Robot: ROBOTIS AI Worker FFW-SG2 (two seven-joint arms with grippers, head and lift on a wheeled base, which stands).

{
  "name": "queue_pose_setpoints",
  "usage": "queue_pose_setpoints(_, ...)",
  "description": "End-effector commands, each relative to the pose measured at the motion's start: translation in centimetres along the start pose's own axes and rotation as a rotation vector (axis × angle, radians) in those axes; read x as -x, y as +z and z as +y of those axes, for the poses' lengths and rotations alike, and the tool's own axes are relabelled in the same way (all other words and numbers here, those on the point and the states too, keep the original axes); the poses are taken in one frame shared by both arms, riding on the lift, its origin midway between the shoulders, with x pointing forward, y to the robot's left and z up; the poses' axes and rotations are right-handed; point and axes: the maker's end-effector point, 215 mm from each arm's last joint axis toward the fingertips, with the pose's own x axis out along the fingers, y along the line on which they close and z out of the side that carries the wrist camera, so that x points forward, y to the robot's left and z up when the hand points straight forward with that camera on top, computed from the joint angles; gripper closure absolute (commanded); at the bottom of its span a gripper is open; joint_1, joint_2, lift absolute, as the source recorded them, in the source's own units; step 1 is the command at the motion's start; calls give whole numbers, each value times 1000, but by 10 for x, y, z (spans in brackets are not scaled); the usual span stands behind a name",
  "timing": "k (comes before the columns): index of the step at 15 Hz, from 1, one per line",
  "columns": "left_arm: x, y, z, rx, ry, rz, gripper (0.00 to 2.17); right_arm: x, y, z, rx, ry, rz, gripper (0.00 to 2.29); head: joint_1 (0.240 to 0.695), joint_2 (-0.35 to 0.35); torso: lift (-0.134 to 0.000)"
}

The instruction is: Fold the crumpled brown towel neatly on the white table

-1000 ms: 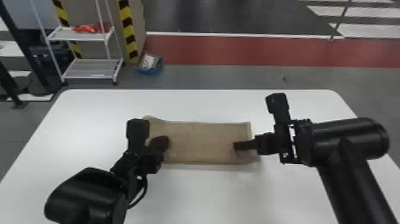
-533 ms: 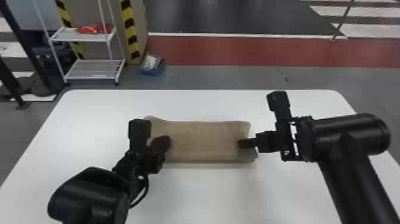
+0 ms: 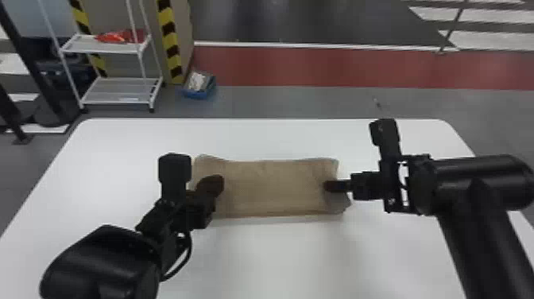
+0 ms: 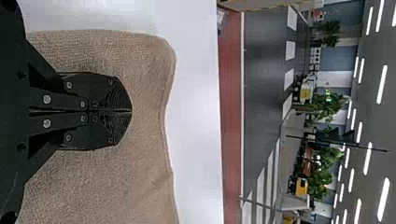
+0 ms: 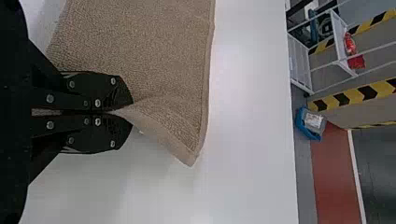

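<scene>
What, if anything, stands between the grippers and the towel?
Nothing visible does. The right gripper pinches the towel by its edge; the left gripper is on or just over it, nothing seen between. The towel lies on the table, where it gets folded.

White 2-tier rack [image 3: 119, 90], blue bin [image 3: 196, 94], red floor strip [image 3: 337, 67]
</scene>
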Motion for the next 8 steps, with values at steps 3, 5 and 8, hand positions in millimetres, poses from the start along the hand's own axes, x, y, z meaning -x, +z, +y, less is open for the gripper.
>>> queue_pose_setpoints(3,1,8,8,14,-25,-13,2010,14,1,-15,-39,2,-22,1598,695,-69,-124)
queue_pose_setpoints(5,-8,-2,7,16,-48,9,2010,26,11,-12,-66,45,-50,1598,695,-74,-124)
queue_pose_setpoints(8,-26,-4,12,17,-88,2,2010,42,23,-1,-96,97,-72,1598,695,-77,-124)
